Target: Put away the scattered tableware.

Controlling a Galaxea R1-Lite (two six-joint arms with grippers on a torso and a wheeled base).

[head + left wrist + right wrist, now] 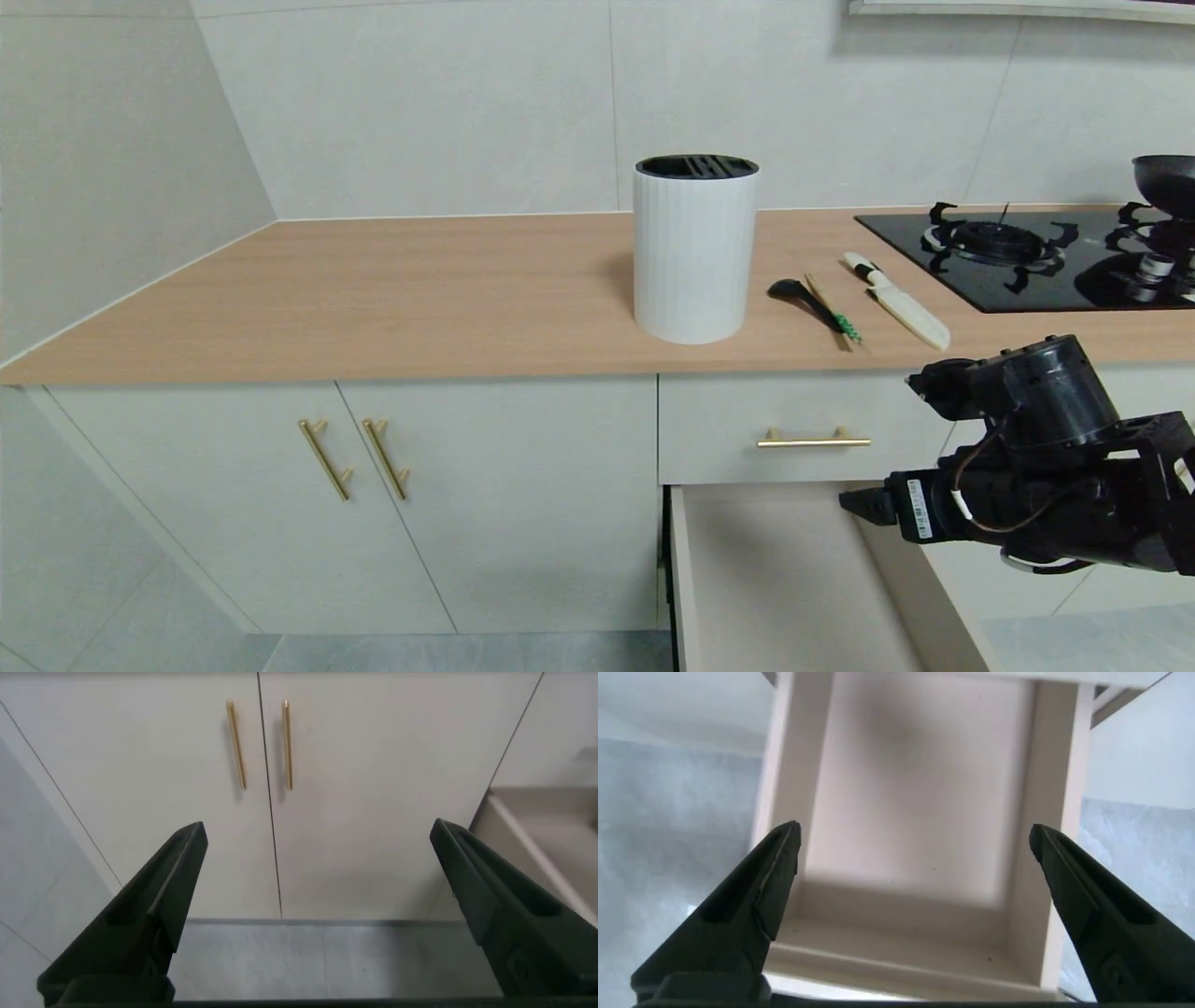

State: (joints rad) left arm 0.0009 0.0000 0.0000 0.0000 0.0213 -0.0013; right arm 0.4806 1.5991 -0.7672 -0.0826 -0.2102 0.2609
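Hovering over open drawer [775, 569], right tool [864, 506] well apart from knife [898, 301]

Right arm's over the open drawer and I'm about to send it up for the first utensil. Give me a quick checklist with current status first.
1. Drawer pulled open: ok.
2. Drawer floor bare, seen from the right wrist view: ok.
3. Right gripper open, holding nothing: ok.
4. Left gripper open, holding nothing, facing the cabinet doors: ok.
5. Knife lying apart from the other utensils: ok.
6. Black spoon and chopsticks separated for a single pick: not ok, they lie against each other.
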